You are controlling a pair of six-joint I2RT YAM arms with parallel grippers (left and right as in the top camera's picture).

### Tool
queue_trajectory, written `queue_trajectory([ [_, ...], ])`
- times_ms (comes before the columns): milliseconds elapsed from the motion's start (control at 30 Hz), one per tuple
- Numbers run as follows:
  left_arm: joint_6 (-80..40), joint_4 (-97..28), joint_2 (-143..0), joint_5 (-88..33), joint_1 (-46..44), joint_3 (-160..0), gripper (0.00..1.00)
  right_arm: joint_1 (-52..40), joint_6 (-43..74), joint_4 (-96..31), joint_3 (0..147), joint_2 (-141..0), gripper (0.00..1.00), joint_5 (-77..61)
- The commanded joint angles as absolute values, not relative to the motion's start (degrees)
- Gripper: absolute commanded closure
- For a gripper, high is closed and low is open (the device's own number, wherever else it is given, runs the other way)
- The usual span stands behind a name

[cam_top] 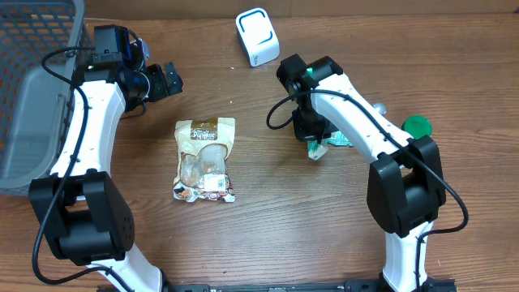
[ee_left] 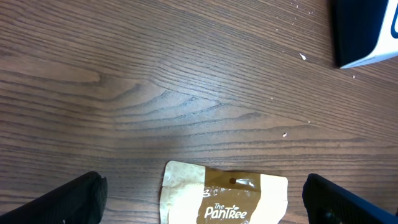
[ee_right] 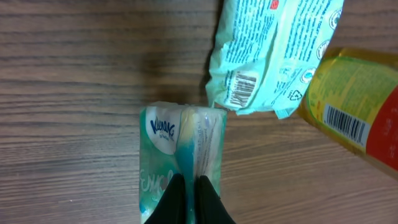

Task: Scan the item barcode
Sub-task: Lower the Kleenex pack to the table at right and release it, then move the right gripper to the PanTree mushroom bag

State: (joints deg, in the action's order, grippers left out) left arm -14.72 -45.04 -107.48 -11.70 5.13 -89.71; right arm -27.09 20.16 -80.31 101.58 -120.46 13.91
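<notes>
The right gripper (ee_right: 189, 181) has its fingers pressed together on the near end of a Kleenex pack (ee_right: 166, 144), pinching the wrapper above the table (cam_top: 268, 235) right of centre. Just beyond the pack lie a pale green packet (ee_right: 273, 50) with its barcode facing up and a yellow bottle (ee_right: 354, 102). The white scanner (cam_top: 257, 36) sits at the far edge, well apart from the pack. The left gripper (cam_top: 170, 79) hangs with its fingers spread wide and empty, far-left of a PanTree snack bag (cam_top: 205, 156), near a grey basket (cam_top: 32, 49).
</notes>
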Motion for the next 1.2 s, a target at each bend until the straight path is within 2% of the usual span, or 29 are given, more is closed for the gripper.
queue_trajectory([
  [0,-14.13,-45.01,-107.22,-11.40,5.13,-90.15,0.00,-26.81,21.45,-80.36,101.84,-119.04,0.96,14.04],
  [200,-14.13,-45.01,-107.22,-11.40,5.13,-90.15,0.01,-26.48,21.45,-80.49,100.79,-119.04,0.96,14.06],
  [267,-14.13,-45.01,-107.22,-11.40,5.13,-90.15,0.00,-26.17,21.45,-80.51,100.38,-119.04,0.92,14.06],
  [367,-14.13,-45.01,-107.22,-11.40,5.13,-90.15,0.00,-25.85,21.45,-80.47,99.83,-119.04,0.91,14.06],
  [433,-14.13,-45.01,-107.22,-11.40,5.13,-90.15,0.00,-25.71,21.43,-80.42,99.44,-119.04,0.83,14.06],
  [467,-14.13,-45.01,-107.22,-11.40,5.13,-90.15,0.01,-25.65,21.45,-80.23,99.22,-119.04,0.73,14.06],
  [533,-14.13,-45.01,-107.24,-11.40,5.13,-90.15,0.01,-25.65,21.45,-79.59,98.83,-119.04,0.44,14.04],
  [600,-14.13,-45.01,-107.22,-11.40,5.13,-90.15,0.01,-25.65,21.47,-78.17,98.61,-119.04,0.40,13.47],
  [667,-14.13,-45.01,-107.22,-11.40,5.13,-90.15,0.00,-25.67,21.47,-75.90,98.61,-119.04,0.27,10.04],
  [767,-14.13,-45.01,-107.22,-11.40,5.13,-90.15,0.00,-26.17,21.43,-72.88,98.61,-119.04,0.19,0.62],
  [967,-14.13,-45.01,-107.22,-11.40,5.13,-90.15,0.00,-28.05,21.45,-66.41,98.61,-119.04,0.16,-12.91],
  [1033,-14.13,-45.01,-107.22,-11.40,5.13,-90.15,0.00,-29.21,21.45,-64.01,98.61,-119.04,0.11,-15.35],
  [1100,-14.13,-45.01,-107.22,-11.40,5.13,-90.15,0.00,-30.68,21.45,-61.78,98.61,-119.04,0.00,-15.70],
  [1167,-14.13,-45.01,-107.22,-11.40,5.13,-90.15,0.00,-32.38,21.43,-59.68,98.61,-119.04,0.00,-15.33],
])
